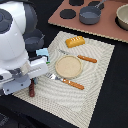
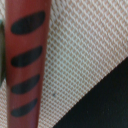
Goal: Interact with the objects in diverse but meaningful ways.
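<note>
Woven beige placemat (image 1: 95,85) lies beneath the gripper (image 1: 31,82), whose grip state cannot be told, close above the brown black-scored sausage (image 2: 25,65).

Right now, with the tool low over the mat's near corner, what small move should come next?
Probably a short drop onto the sausage: the wrist view shows it close below, lying on the mat. The exterior view shows only its end beneath the tool, whose opening I cannot tell.
</note>
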